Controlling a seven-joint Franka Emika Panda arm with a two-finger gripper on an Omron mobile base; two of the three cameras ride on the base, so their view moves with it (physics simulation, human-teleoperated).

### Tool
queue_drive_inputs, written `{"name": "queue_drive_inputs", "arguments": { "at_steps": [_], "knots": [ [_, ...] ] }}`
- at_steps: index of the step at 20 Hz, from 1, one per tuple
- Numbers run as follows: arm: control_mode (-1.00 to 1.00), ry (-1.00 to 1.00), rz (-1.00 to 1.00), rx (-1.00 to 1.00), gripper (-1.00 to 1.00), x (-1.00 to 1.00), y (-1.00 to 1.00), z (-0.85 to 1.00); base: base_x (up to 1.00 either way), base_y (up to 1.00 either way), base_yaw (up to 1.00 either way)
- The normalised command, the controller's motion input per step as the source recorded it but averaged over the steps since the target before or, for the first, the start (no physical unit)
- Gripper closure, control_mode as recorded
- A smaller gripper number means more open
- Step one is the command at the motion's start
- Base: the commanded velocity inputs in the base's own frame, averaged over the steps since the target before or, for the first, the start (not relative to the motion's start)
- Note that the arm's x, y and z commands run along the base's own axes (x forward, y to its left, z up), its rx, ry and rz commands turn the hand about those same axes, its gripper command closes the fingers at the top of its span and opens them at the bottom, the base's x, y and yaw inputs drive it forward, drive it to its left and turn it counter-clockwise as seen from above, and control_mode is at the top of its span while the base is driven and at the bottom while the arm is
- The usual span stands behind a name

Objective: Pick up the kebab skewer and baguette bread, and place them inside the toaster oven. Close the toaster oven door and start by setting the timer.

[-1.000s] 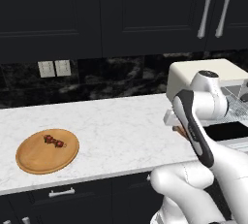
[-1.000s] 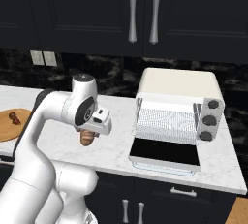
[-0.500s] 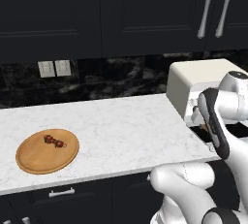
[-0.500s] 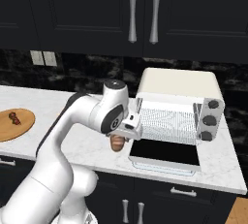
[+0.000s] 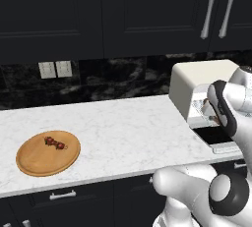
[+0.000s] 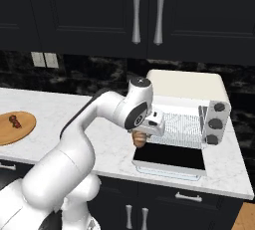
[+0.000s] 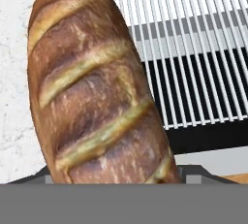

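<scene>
The golden-brown baguette bread (image 7: 97, 87) hangs in my gripper (image 6: 141, 137), which is shut on it just left of the toaster oven's opening. In the right base view the baguette bread (image 6: 139, 140) pokes out below the hand, above the left end of the open toaster oven door (image 6: 172, 157). The cream toaster oven (image 6: 187, 82) stands at the counter's right with its wire rack (image 7: 193, 48) showing beside the loaf. The kebab skewer (image 5: 55, 143) lies on the wooden plate (image 5: 29, 159) far left.
Three dark knobs (image 6: 215, 123) run down the oven's right side. The marble counter (image 5: 123, 127) stretches between plate and oven. Dark upper cabinets (image 6: 149, 10) hang above, and wall outlets (image 5: 55, 69) sit on the black backsplash.
The arm has swung right with the baguette, from over the middle of the counter to the open front of the toaster oven. The skewer and plate have stayed put.
</scene>
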Motion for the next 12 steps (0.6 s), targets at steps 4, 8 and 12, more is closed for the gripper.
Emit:
{"name": "queue_drive_inputs", "arguments": {
  "at_steps": [4,8,12],
  "knots": [
    [-1.0,0.0,-0.06,0.0,1.0,0.26,-0.23,-0.02,0.0,0.0,0.0],
    [-1.0,-0.01,-0.05,0.0,1.0,0.19,-0.3,0.0,0.0,0.0,0.0],
    [-1.0,-0.02,-0.02,0.0,1.0,0.29,-0.02,-0.05,0.0,0.0,0.0]
  ]
}}
